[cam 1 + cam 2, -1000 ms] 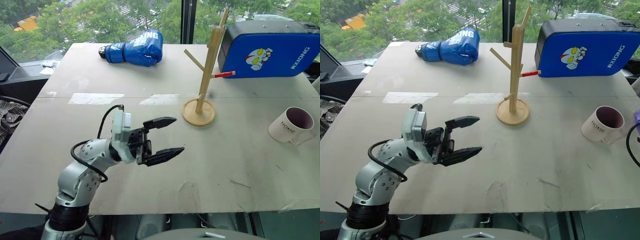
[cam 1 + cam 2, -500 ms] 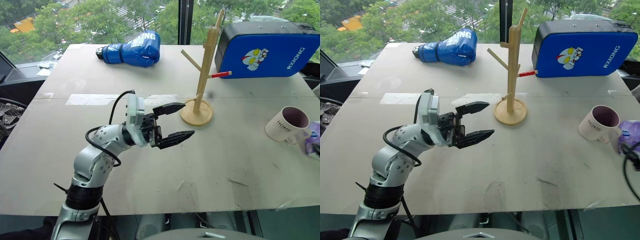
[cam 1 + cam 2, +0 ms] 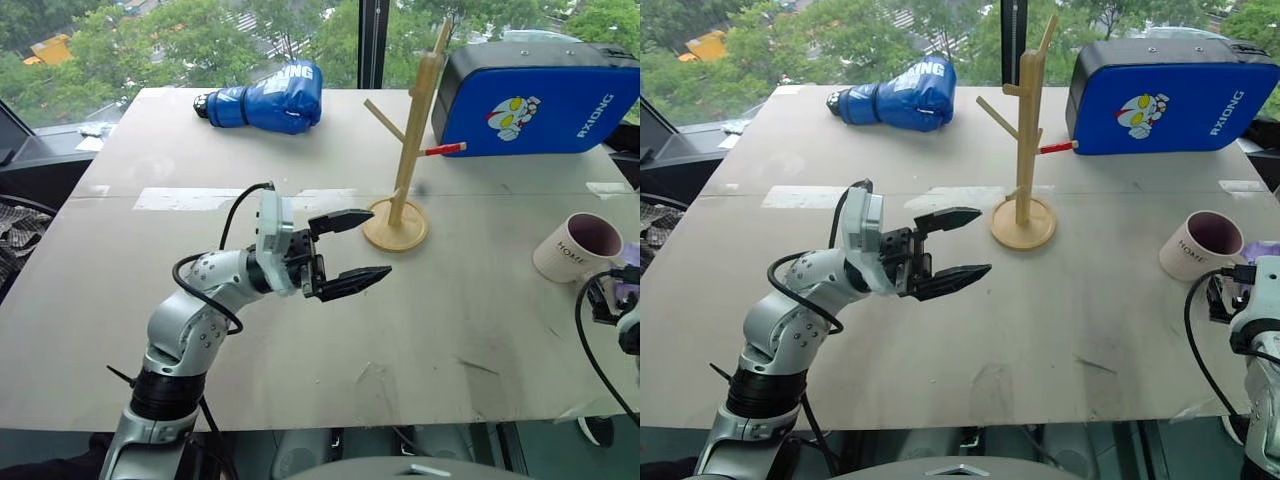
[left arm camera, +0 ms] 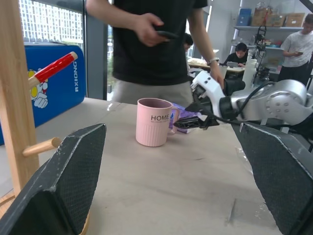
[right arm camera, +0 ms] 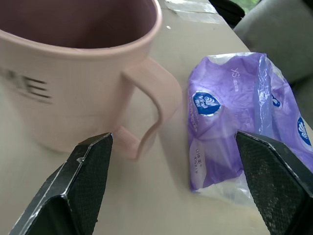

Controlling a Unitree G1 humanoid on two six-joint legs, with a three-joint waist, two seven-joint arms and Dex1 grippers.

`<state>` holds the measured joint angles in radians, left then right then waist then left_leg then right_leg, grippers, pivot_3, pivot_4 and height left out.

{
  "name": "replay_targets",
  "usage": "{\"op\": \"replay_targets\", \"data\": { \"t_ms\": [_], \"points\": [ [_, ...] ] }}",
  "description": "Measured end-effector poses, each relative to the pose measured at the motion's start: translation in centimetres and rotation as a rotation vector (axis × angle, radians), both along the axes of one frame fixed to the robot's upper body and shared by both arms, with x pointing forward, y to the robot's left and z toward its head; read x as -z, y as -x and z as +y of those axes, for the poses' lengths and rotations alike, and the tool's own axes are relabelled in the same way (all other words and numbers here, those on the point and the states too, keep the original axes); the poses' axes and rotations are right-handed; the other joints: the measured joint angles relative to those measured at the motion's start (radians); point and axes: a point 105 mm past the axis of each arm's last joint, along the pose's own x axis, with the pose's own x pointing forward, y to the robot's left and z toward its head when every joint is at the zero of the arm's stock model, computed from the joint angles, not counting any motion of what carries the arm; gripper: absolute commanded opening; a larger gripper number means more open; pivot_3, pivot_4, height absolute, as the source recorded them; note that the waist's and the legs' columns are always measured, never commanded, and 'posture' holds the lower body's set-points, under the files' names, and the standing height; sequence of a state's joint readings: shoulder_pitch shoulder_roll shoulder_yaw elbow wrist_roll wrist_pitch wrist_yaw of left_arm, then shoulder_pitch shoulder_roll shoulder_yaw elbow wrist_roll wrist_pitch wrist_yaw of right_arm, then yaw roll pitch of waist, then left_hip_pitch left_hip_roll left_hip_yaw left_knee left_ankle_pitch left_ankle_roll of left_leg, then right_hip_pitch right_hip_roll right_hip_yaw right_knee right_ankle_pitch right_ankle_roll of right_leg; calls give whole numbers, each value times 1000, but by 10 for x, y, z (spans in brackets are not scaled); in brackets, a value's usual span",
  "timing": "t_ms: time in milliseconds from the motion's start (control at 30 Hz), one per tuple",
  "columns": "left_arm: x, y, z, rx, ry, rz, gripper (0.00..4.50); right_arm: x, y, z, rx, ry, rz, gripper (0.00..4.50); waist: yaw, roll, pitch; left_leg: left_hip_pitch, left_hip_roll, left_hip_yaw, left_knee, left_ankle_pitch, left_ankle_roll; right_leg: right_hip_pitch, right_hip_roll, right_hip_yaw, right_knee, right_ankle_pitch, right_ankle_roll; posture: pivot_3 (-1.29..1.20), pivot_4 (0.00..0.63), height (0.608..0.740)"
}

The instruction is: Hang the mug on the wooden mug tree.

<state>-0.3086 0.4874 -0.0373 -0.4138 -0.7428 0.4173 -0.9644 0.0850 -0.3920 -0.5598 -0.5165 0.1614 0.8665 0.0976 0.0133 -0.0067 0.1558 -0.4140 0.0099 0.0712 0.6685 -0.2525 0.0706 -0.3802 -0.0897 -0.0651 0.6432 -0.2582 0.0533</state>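
From the head views, we see our left gripper [image 3: 350, 250] spread and empty over the table [image 3: 150, 300], the wooden mug tree [image 3: 405, 170] standing just beyond its fingertips, one peg red-tipped. In the left wrist view, the mug [image 4: 153, 122] stands upright well ahead of that claw, pale with "HOME" in dark letters, and our right gripper [image 4: 188, 122] is just beside it. In the right wrist view, that claw's fingers [image 5: 90, 171] are spread, the mug's handle and a purple tissue pack [image 5: 239, 122] lying ahead between them.
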Motion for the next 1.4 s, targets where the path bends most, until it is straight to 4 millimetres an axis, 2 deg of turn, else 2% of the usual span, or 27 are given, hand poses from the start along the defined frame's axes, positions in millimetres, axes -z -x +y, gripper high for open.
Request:
{"op": "replay_targets", "data": {
  "t_ms": [33, 67, 300, 400, 533, 633, 667, 733, 833, 933, 1067, 1200, 1400],
  "points": [
    [-1, 1, -1, -1, -1, -5, 4500, 2, -7, -3, 10, -3, -18, 3487, 0, 0, 0, 0, 0, 0, 0, 0, 0, 0, 0, 0, 0, 0, 0, 0, 150, 731],
    [-1, 2, -1, -2, -3, -4, 4500, 3, -9, -4, 16, 2, -19, 3251, 0, 0, 0, 0, 0, 0, 0, 0, 0, 0, 0, 0, 0, 0, 0, 0, 150, 731],
    [4, 7, 1, 1, -31, 13, 4500, 22, -32, -11, 22, -17, -31, 38, -1, 1, 0, 0, 0, 1, 0, 0, 0, 0, 0, 0, 0, 0, 0, 0, 150, 731],
    [7, 8, 3, 4, -42, 28, 4500, 8, -40, -11, -5, 32, -80, 38, 2, 1, -1, 0, 0, 0, 0, 0, 0, 0, 0, 0, 0, 0, 0, 0, 150, 731],
    [8, 8, 6, -5, -45, 33, 4500, 10, -39, -9, -45, 47, -70, 38, 0, 1, 0, 0, 0, 0, 0, 0, 0, 0, 0, 0, 0, 0, 0, 0, 150, 731],
    [10, 10, 10, -3, -44, 46, 4500, 3, -39, 2, -165, 41, -81, 38, -1, 2, 0, 0, 0, 0, 0, 0, 0, 0, 0, 0, 0, 0, 0, 0, 150, 731],
    [12, 11, 12, -3, -47, 55, 4500, -3, -40, 10, -227, 33, -94, 38, -4, 3, 1, 0, 0, 1, 0, 0, 0, 0, 0, 1, 0, 0, 0, 0, 150, 731],
    [16, 12, 15, -11, -46, 70, 4500, -27, -45, 38, -414, 35, -152, 38, -11, 5, 2, 0, 1, 1, 0, 0, 0, 0, 0, 1, 0, 0, 0, 0, 150, 731],
    [14, 11, 21, -43, -11, 77, 4500, -53, -51, 65, -589, 42, -213, 38, -10, 5, 2, 0, 1, 0, 0, 0, 0, 0, 0, 2, 0, 0, 0, 0, 150, 731],
    [21, 13, 37, -95, 27, 116, 4500, -86, -57, 100, -841, 68, -242, 38, -16, 4, 2, 0, 1, 0, 0, 0, 0, 0, -1, 2, 0, 0, 0, 0, 150, 731],
    [29, 18, 51, -129, 39, 135, 4500, -119, -74, 128, -1070, 148, -217, 38, -16, 3, 3, 0, 1, -1, 0, 0, 0, 0, -2, 1, -1, 0, -1, 0, 150, 731],
    [32, 20, 60, -154, 45, 147, 4500, -135, -97, 148, -1210, 154, -171, 38, -16, 3, 3, -1, 1, -1, 0, 0, 1, 0, -7, 0, -1, 0, -2, 0, 150, 731],
    [35, 23, 66, -206, 83, 161, 4500, -135, -128, 168, -1340, 208, -63, 38, -22, 2, 4, -2, -1, -1, 0, -1, 1, -1, -10, -2, -1, 0, -1, 0, 150, 731]
  ]
}}
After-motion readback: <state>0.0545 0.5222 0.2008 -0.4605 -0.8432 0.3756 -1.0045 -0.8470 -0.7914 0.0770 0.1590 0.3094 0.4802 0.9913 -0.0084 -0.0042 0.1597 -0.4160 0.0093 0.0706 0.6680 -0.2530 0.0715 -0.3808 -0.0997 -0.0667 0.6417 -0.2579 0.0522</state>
